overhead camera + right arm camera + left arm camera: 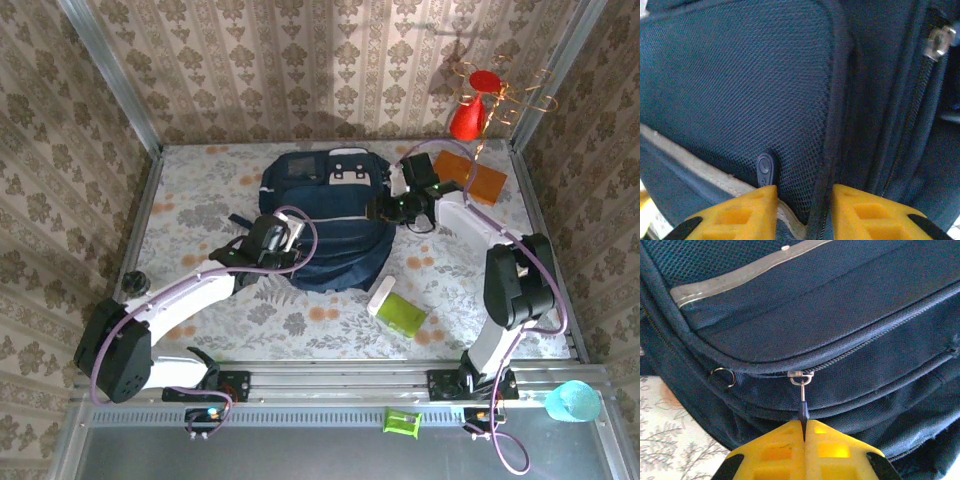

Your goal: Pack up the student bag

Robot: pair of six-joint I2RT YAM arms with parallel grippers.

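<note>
Student bag (325, 215) lies flat, mid-table toward the far side, front panel up, white-grey buckle patch (349, 168) at the far end. Both arms are on it.

Left claw (804, 429): fully closed, pinching the dark zipper pull (803, 407) at the bag's near-left side. Pull hangs from the metal slider (800, 376). Zipper teeth running right of the slider look meshed, so I read that compartment as not opened yet. Light stripe (740, 277) sits above on the front panel.

Right claw (805, 200): fingers partly apart at the bag's right side, straddling a raised piping seam beside the mesh panel. A small rubber tab (765, 170) sits just off the left finger. I can't see it pinching anything, so I'd call it open and not holding.

Progress, my read: early. Bag looks closed and I see nothing going in. Loose on the table (200, 200): a green pouch (405, 315) with a white item (381, 296) touching it, near the bag's right corner, and an orange flat piece (472, 180) by the far right. Those look like the load, though I can't confirm it.

Left to do: run the zipper open with the bag braced, load the items, zip shut.

Risk: the bag may slide with the pull if the right side isn't holding it down.
</note>
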